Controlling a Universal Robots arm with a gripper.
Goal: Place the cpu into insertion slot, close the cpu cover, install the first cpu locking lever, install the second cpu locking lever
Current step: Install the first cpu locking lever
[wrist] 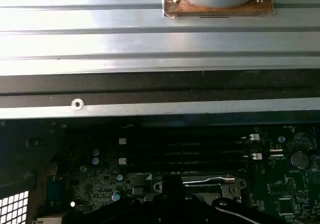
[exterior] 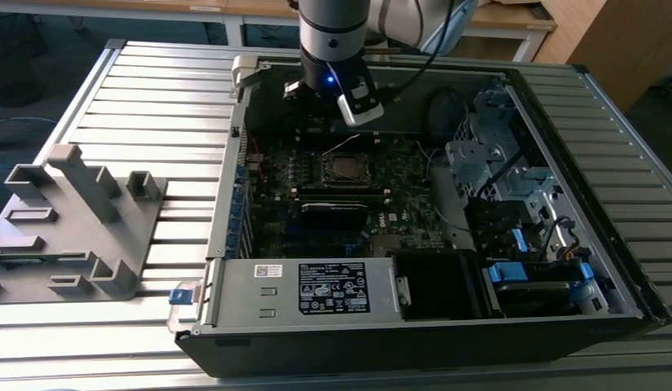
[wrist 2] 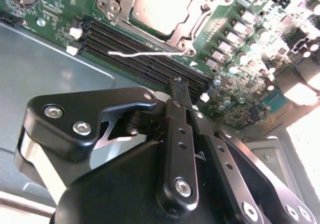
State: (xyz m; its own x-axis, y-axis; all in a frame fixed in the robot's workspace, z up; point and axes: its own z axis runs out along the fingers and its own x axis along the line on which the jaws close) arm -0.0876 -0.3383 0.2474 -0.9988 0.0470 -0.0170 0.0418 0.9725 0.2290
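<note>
The cpu (wrist 2: pixel 160 6) lies flat in its socket on the green board, its dull silver-tan top showing. The cpu cover (wrist 2: pixel 195 26), a silver frame, lies down around it. In the exterior view the socket (exterior: pixel 347 169) sits mid-board inside the open computer case. A thin pale locking lever (wrist 2: pixel 135 54) stands free over the black memory slots beside the socket. My gripper (wrist 2: pixel 179 86) hangs above those slots, a short way from the socket, with its black fingers (wrist 2: pixel 178 134) pressed together and nothing between them. The arm's wrist (exterior: pixel 333 77) is over the far part of the case.
The case (exterior: pixel 314 358) lies open on a ribbed metal table (exterior: pixel 151 90). A black-labelled power supply (exterior: pixel 314 289) fills its near side and drive bays with blue tabs (exterior: pixel 520 273) the exterior view's right. A grey fixture (exterior: pixel 81 220) stands at the exterior view's left.
</note>
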